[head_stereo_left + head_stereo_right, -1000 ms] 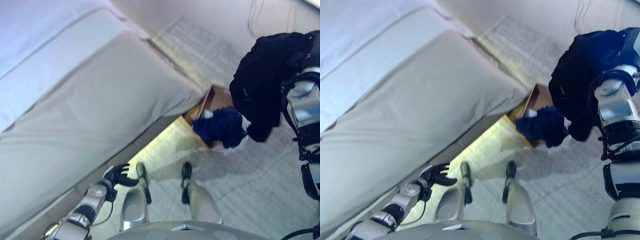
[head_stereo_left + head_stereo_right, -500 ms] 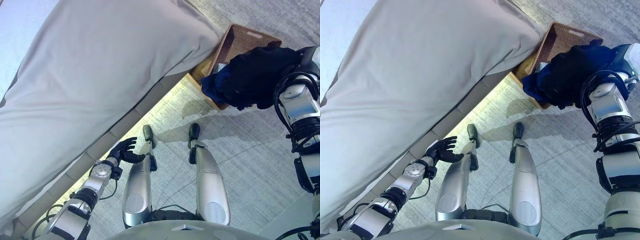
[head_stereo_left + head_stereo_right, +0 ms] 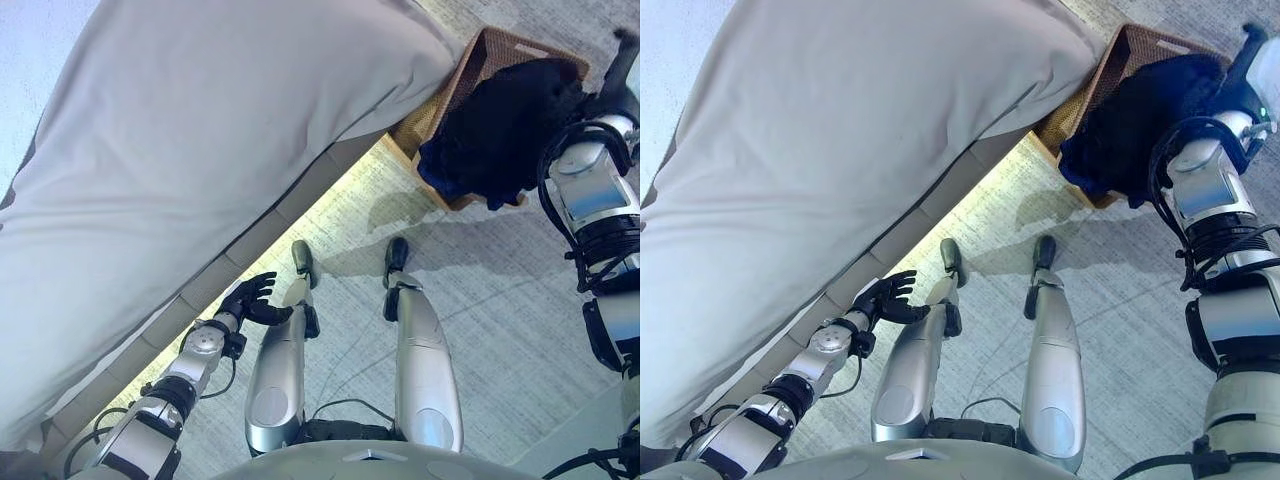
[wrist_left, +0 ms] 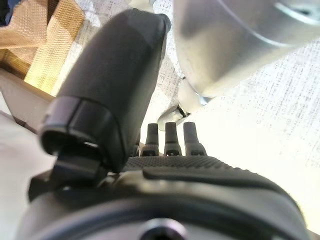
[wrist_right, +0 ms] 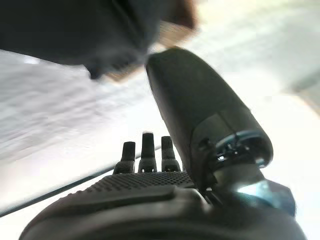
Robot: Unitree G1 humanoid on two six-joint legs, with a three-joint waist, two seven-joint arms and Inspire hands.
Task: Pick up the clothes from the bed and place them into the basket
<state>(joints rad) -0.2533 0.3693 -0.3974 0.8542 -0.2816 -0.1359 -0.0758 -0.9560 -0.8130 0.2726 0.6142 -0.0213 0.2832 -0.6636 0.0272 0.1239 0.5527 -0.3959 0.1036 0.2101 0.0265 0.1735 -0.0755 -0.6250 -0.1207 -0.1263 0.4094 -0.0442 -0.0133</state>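
A brown wicker basket (image 3: 503, 45) stands on the floor at the bed's corner. A black garment (image 3: 510, 115) lies heaped in it, draped over its near rim, with a blue garment (image 3: 438, 168) under it. My right hand (image 3: 626, 48) is just past the basket's right side, apart from the cloth. In the right wrist view that hand (image 5: 145, 192) is open, its fingers straight and empty, with the black garment (image 5: 70, 30) beyond them. My left hand (image 3: 250, 298) hangs open and empty low beside the bed's base; the left wrist view shows its thumb (image 4: 115, 85) standing free.
The bed (image 3: 200, 150) under a pale grey cover fills the left and centre, with no clothes showing on it. Its base (image 3: 300, 205) runs diagonally, with a lit strip of floor along it. Grey carpet (image 3: 500, 330) spreads to the right.
The camera has tilted down. My right hand carried the black garment over the basket and let it go. The garment now rests in the basket and the hand stands beyond it.
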